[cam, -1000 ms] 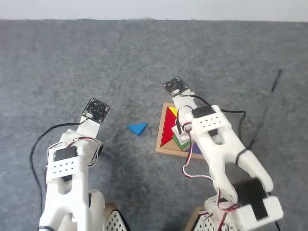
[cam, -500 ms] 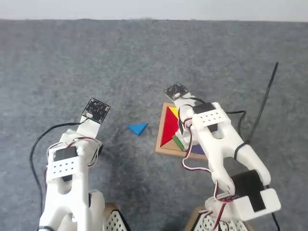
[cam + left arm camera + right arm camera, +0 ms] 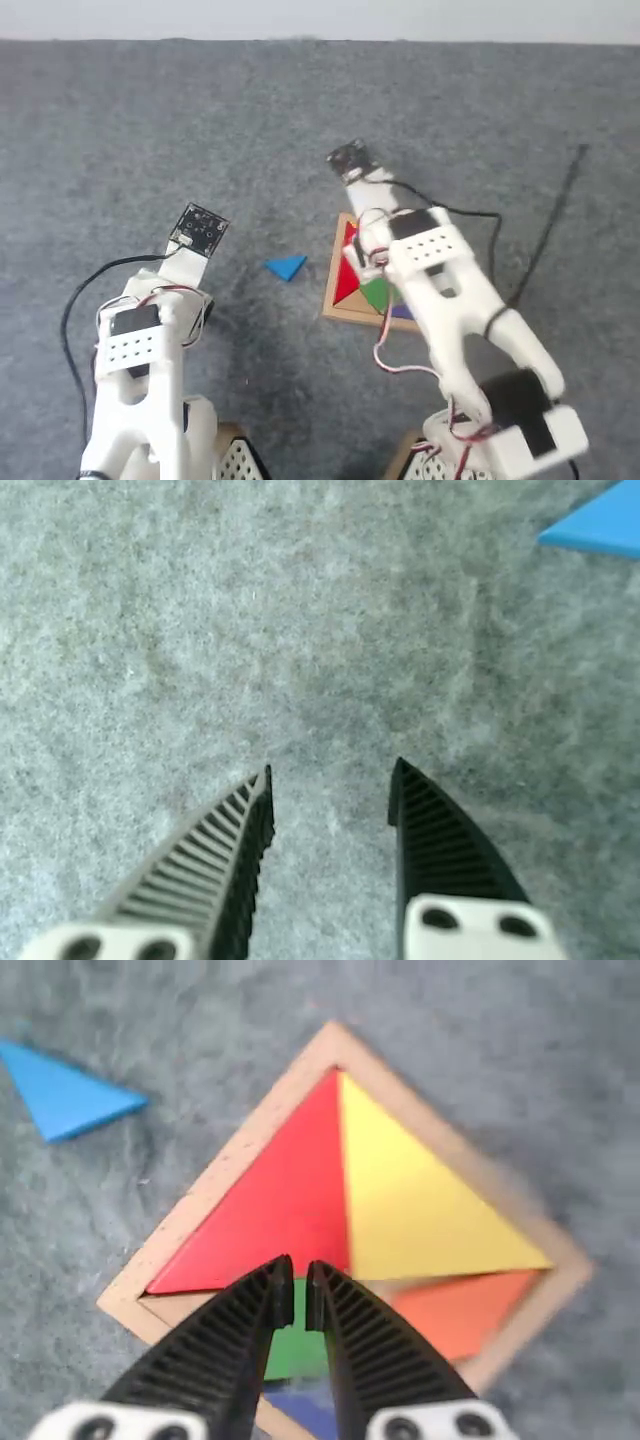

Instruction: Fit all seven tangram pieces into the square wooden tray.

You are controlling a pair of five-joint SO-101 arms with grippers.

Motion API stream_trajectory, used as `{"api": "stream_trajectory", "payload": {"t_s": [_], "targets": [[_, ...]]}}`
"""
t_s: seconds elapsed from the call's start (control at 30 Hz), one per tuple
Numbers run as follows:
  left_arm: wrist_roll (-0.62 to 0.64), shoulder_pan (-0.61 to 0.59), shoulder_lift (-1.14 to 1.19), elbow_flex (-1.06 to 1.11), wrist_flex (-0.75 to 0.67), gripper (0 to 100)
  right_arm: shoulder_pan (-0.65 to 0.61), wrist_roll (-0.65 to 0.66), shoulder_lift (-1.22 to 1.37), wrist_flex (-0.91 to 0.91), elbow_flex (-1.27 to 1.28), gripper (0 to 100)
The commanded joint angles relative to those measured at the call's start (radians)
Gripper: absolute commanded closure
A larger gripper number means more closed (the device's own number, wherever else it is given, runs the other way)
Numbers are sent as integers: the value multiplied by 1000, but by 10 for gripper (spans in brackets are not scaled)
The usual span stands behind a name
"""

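Tray [image 3: 332, 270] sits on the grey mat [image 3: 200, 120], holding a red piece [image 3: 270, 1200], a yellow piece [image 3: 420, 1200], an orange piece [image 3: 460, 1310] and a green piece [image 3: 295, 1350]. The right gripper [image 3: 298, 1268] hangs over the green piece, fingers almost pressed together. Its arm [image 3: 430, 270] hides part of the tray. A blue triangle [image 3: 287, 267] lies at nine o'clock from the tray. The left gripper [image 3: 330, 780] has its fingers spread over bare mat.

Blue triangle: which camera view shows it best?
The high view: the blue triangle lies whole, apart from the wooden tray. The right wrist view has it large, one tip at the frame edge; the left wrist view catches a cut-off corner.
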Motion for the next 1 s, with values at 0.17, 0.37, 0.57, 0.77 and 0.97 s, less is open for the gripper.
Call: {"api": "stream_trajectory", "payload": {"t_s": [0.17,0.37,0.57,0.77,0.97], "targets": [[-6,2,-6,-5,2,823,-15,127,88,77,-21,965],[-6,2,-6,-5,2,823,-15,133,87,131,-23,965],[-6,0,-6,-5,2,823,-12,133,104,127,-14,965],[-6,0,-6,-5,2,823,50,133,65,137,-34,965],[-6,0,-6,-5,2,823,41,127,-200,208,-15,965]]}}
